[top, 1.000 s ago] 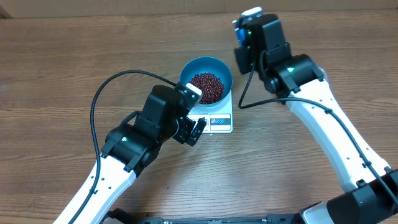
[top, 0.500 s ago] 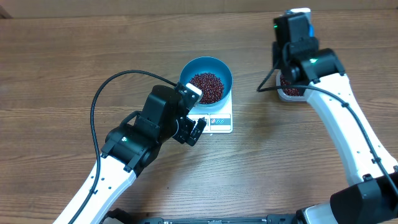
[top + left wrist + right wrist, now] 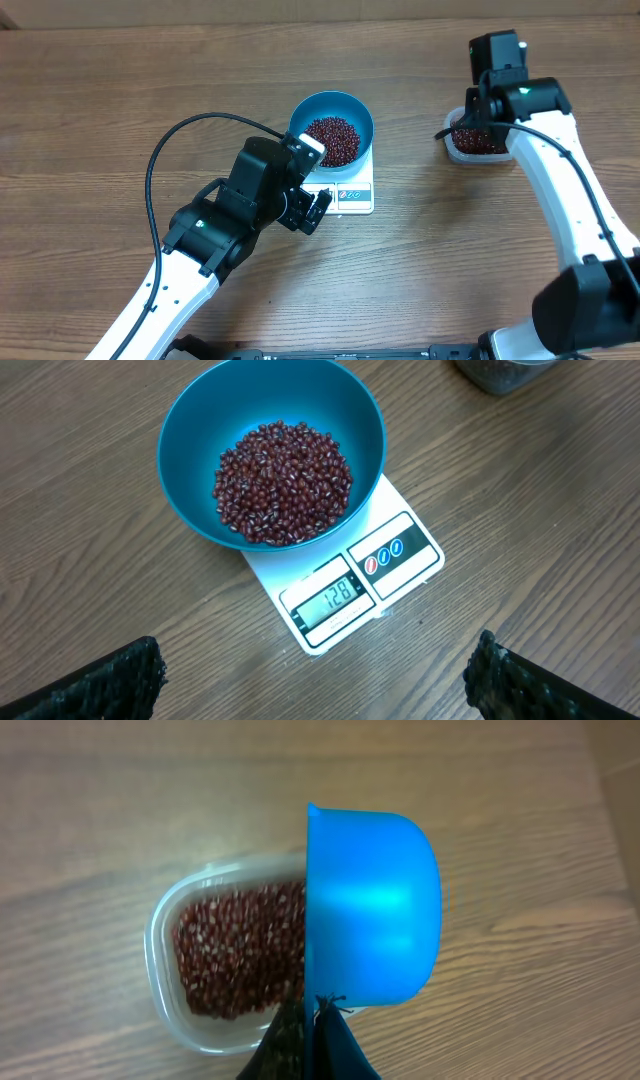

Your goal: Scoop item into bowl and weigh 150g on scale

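Robotics lab: robot arm (image 3: 225, 215), wooden table (image 3: 90, 90)

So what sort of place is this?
Probably a robotics lab bench: a left arm and right arm over a wooden table, with a kitchen scale and blue bowl of beans.

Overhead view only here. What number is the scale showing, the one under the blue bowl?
Observer: In the left wrist view the scale has its display reading 128.
Operator: And on the right side, what's being held? The arm hides it from above.
Observer: The right wrist view shows the right end effector shut on the handle of a blue scoop, held over the tub of beans. I cannot tell whether the scoop is loaded.
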